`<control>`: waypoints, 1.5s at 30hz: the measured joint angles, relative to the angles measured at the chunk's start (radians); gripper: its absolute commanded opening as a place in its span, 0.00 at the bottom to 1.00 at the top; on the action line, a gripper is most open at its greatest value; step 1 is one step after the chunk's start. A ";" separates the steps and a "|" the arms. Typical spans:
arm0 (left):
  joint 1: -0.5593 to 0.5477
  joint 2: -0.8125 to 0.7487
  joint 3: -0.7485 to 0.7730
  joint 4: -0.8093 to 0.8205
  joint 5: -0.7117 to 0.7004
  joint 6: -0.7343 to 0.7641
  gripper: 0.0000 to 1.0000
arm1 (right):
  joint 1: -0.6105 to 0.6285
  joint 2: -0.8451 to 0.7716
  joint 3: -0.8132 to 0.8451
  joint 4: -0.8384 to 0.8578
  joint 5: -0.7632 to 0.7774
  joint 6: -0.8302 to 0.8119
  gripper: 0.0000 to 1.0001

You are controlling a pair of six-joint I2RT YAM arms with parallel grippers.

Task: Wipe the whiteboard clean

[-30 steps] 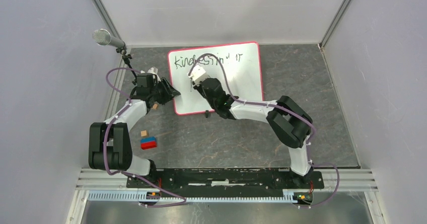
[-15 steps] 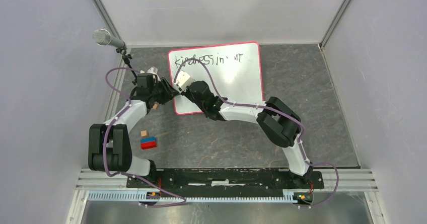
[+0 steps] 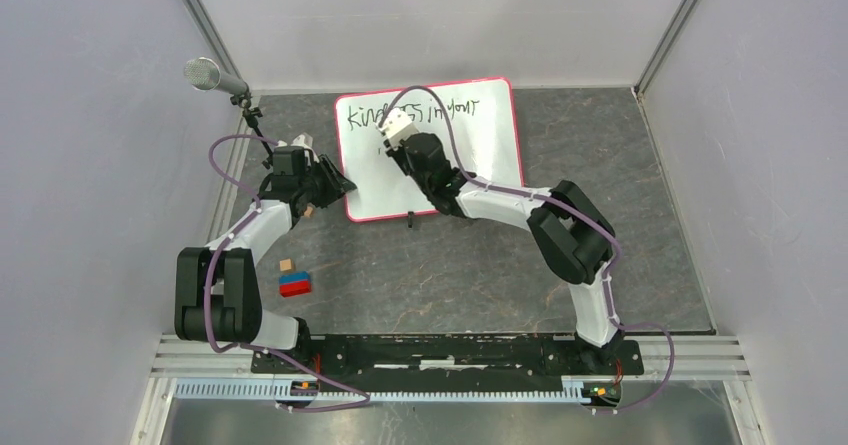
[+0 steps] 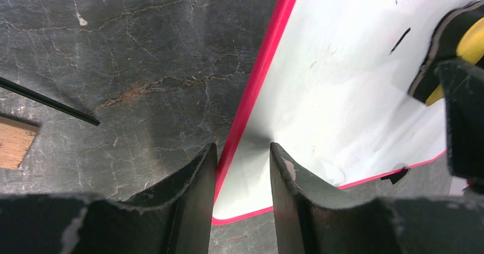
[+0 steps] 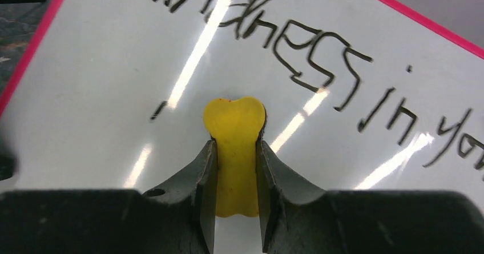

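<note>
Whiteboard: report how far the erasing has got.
Done: little shows; the large white red-rimmed whiteboard is blank below, apart from stray marks. In hand: the right claw is shut on a yellow bone-shaped eraser just below the black handwriting, while the left claw straddles the board's left rim. Left: the line of writing along the far edge.

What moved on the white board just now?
The right jaws, shut on the yellow eraser, swung left, then back up toward the writing on the whiteboard. The left jaws stayed astride its left rim, and the board itself slid a little toward the back.
</note>
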 measured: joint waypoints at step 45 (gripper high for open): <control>0.031 0.007 0.019 0.217 0.013 -0.080 0.66 | 0.065 0.058 0.126 -0.078 -0.082 -0.084 0.21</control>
